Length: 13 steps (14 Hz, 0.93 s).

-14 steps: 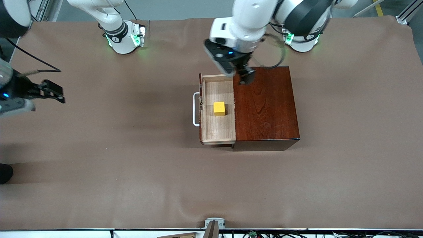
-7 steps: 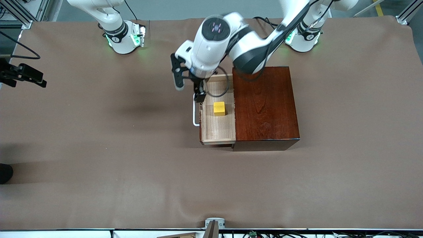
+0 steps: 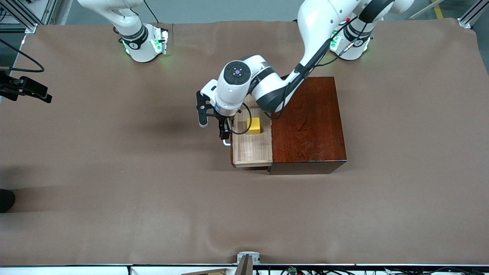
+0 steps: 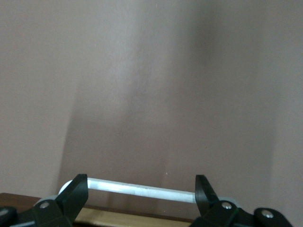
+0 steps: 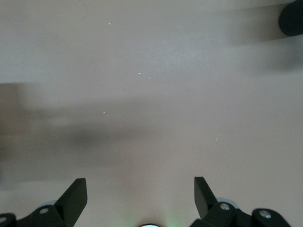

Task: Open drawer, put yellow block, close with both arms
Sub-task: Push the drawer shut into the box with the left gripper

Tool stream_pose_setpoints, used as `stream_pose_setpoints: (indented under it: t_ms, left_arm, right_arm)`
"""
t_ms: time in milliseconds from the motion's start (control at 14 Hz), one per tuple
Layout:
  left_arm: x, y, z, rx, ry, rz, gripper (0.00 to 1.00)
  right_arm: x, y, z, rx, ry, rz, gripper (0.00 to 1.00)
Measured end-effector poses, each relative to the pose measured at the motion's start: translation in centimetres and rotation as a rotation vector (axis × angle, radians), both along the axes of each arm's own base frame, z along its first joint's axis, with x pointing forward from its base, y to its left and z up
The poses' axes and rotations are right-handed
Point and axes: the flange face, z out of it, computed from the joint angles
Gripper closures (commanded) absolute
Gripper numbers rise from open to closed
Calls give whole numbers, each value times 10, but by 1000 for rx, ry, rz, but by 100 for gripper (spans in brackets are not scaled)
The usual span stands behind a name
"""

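The drawer (image 3: 250, 149) of the dark reddish-brown box (image 3: 305, 118) stands pulled out toward the right arm's end of the table. The yellow block (image 3: 253, 125) lies on its pale floor. My left gripper (image 3: 225, 133) is open, low at the drawer's front, by the white handle (image 3: 227, 143). In the left wrist view the handle bar (image 4: 142, 190) runs between my open left gripper's (image 4: 140, 178) fingertips, not clamped. My right gripper (image 3: 45, 95) is open and empty, held up over the table's edge at the right arm's end; its wrist view (image 5: 138, 182) shows brown cloth and a round black object in the top right corner.
The brown table cloth (image 3: 153, 191) covers the whole table. The two arm bases (image 3: 143, 44) glow green along the edge farthest from the front camera. A small grey mount (image 3: 247, 259) sits at the nearest edge.
My left arm has swung from over the box's top down to the drawer's handle. My right gripper has drawn back toward the table's edge. The block and drawer have not moved.
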Motion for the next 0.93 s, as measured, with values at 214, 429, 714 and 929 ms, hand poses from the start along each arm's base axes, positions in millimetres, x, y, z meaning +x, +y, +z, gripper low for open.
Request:
stream_pose_setpoints:
  t_ms: [214, 429, 714, 929]
  left_arm:
    - [-7, -2, -5, 46, 9, -15, 0]
    - [1, 8, -1, 102, 30, -9, 0]
    - [1, 13, 5, 173, 29, -31, 0]
    - [-4, 18, 4, 274, 6, -70, 0]
  right_arm:
    - [5, 3, -6, 31, -23, 11, 0]
    - [6, 3, -6, 34, -28, 11, 0]
    - [5, 2, -6, 34, -26, 10, 0]
    - [2, 0, -7, 36, -13, 5, 0]
